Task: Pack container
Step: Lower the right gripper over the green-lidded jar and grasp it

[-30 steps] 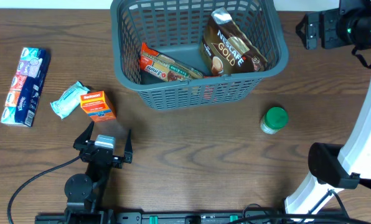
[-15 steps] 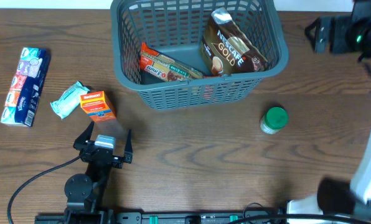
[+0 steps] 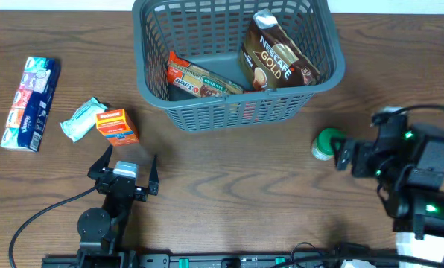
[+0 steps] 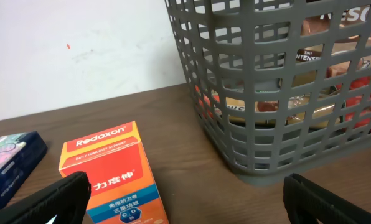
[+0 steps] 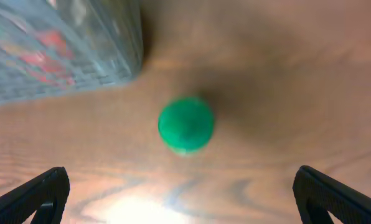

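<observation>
The right tool [image 3: 342,157] has swung from beside the container [image 3: 237,113] down over the green-capped jar [image 3: 328,143], jaws wide.

left gripper [image 3: 128,159]: black fingers [image 3: 101,162], grey block behind, black cable [image 3: 65,199] trailing
right gripper [image 3: 341,156]: black, green lights behind, white link

Even bright light; right wrist view blurred, glare below.

Large dark grey plastic basket [image 3: 229,113], rectangular with rounded corners, slotted lattice walls, upright at the far middle of the table [image 3: 229,186], open-topped, partly filled, a gold-brown pouch [image 3: 270,63] leaning against its right side, seemingly a flat snack packet [image 3: 200,80] on its floor
</observation>
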